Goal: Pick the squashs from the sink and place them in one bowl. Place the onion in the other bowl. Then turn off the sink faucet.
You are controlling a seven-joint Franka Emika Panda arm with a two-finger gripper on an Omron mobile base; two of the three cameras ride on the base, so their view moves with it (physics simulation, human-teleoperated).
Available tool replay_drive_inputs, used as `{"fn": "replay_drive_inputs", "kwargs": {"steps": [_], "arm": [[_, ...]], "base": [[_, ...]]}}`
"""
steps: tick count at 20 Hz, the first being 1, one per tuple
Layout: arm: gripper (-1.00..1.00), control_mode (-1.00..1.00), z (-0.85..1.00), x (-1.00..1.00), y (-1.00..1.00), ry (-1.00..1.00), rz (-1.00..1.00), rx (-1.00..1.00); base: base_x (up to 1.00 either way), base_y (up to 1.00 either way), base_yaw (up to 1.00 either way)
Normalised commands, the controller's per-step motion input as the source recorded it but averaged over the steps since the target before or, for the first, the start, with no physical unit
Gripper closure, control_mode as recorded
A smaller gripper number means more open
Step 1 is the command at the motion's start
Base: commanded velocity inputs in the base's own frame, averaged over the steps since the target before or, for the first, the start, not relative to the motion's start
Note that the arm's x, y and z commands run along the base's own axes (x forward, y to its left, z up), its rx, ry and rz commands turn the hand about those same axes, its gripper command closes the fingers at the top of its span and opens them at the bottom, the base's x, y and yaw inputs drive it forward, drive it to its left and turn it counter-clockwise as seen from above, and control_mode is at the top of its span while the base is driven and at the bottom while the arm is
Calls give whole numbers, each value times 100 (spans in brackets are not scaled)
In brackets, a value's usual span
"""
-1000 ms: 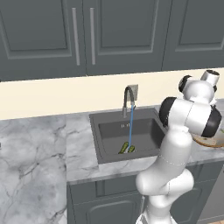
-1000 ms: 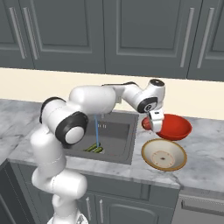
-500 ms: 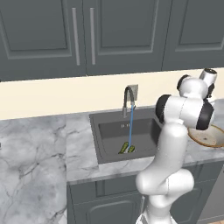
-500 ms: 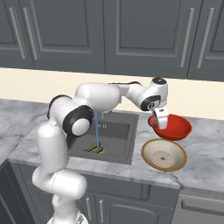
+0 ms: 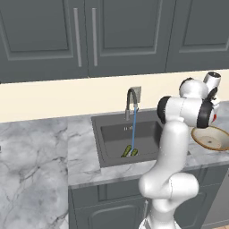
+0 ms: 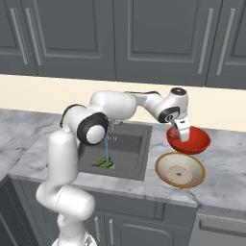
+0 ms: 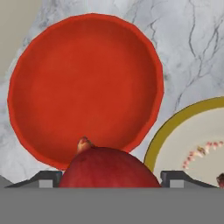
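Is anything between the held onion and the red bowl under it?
Nothing: in the hand view the onion sits in the gripper over the red bowl's bare inside.

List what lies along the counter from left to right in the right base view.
Squashs in the sink → beige bowl → red bowl.
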Motion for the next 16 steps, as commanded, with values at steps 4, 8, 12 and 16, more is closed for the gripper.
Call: {"fn": "replay_drive_inputs", "kwargs": {"steps": [4,8,12,16], "arm": [[100,-100,-1,37,-27,3,4,-2],[100,-100,-9,34,-23,7,5,-2],[100,-100,-25,28,-18,9,6,-3],[100,-100,-33,22,-16,8,5,-3]], "base": [[0,0,0],[0,0,0],[0,0,0],[0,0,0]]}}
